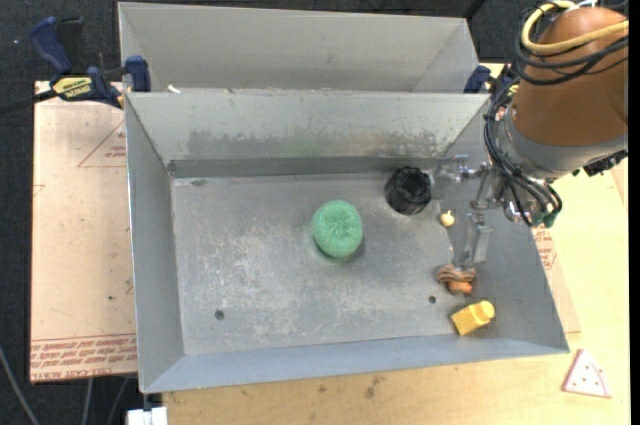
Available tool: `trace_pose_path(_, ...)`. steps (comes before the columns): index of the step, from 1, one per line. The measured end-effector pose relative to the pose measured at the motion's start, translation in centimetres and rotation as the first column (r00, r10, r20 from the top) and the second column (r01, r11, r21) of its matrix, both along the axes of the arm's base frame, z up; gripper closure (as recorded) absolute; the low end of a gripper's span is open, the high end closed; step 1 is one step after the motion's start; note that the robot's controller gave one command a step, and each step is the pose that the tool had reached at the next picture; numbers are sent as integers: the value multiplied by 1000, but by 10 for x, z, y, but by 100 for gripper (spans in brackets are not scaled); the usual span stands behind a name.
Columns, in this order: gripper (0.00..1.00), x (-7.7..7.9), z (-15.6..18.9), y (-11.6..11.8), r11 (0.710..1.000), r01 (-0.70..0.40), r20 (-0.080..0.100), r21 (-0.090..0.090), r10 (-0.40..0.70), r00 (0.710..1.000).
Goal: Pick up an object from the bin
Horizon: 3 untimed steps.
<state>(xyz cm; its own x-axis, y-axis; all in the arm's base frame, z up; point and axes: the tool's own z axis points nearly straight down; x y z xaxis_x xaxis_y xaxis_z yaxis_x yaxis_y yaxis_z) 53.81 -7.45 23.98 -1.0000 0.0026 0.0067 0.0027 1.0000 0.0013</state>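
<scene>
Small brownish-orange lump (459,284) sits by the bin's (150,243) right wall, just beside a yellow block (472,316). Gripper's (464,265) down by a small pale-yellow piece, can't tell if the jaws are open or closed. Doesn't look lifted yet. The other 2, green ball (337,229) and black cap (408,190), lie leftward.

Grey bin (250,313), five spots of colour
There's a green ball (337,229), a black round piece (408,190), a yellow block (472,316), a small orange-brown lump (458,282), a small pale-yellow piece, all on scuffed grey
</scene>
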Motion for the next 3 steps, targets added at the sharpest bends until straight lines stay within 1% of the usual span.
trace_pose_path(1,0,1,5,0,1000,-2,8,-1,2,1000)
trace_pose_path(2,0,4,-19,7,997,80,14,-1,-80,997)
trace_pose_path(3,0,14,-76,17,995,101,14,0,-101,995)
